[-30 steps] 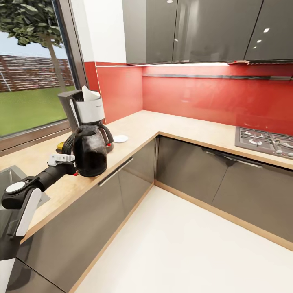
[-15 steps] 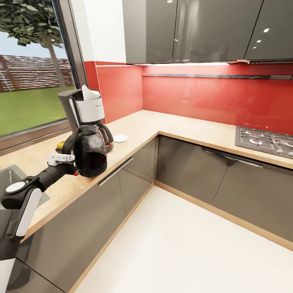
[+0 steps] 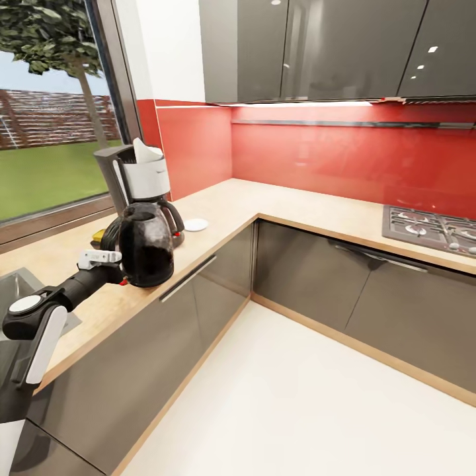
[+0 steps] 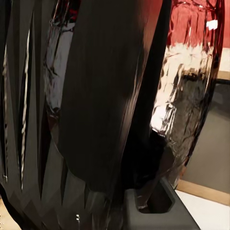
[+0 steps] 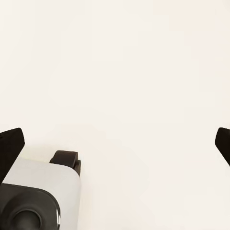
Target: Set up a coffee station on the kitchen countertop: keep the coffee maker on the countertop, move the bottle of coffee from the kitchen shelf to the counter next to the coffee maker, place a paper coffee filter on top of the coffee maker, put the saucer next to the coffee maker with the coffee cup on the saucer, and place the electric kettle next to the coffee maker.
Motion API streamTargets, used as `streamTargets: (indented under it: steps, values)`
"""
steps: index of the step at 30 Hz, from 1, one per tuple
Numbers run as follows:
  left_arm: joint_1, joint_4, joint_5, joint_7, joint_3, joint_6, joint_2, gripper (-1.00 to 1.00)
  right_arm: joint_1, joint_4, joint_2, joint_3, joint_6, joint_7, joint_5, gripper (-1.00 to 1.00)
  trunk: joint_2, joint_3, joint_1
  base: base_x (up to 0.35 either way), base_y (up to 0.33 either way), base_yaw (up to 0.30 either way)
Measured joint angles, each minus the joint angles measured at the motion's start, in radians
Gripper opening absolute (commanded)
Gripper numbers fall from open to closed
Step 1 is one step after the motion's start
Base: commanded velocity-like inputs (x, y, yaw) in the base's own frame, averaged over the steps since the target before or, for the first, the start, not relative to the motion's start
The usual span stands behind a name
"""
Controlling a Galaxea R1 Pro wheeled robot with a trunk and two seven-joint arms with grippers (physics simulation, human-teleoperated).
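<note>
Nothing has shifted since a second ago: the left claw (image 3: 118, 268) still grips the electric kettle (image 3: 147, 244) by its handle side, holding it upright, long axis vertical, at the front edge of the kitchen surface (image 3: 218, 206). It hangs just before the coffee maker (image 3: 135, 182), which carries the paper coffee filter (image 3: 144, 151); the saucer (image 3: 195, 225) lies beside. The right claw (image 5: 117, 143) is spread wide, empty, above pale floor (image 5: 124, 72).

Glossy dark electric kettle (image 3: 147, 246) upright, beside coffee maker (image 3: 135, 180).
</note>
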Motion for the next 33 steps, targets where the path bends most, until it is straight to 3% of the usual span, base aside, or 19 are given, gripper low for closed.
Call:
streamTargets:
  steps: [33]
  values:
    - [0.0,0.0,0.0,-0.001,0.0,0.0,0.001,-1.0,0.0,0.0,0.0,0.0,0.0,0.0,0.0,1.0,-0.014,-0.006,0.008,0.0,0.007,0.0]
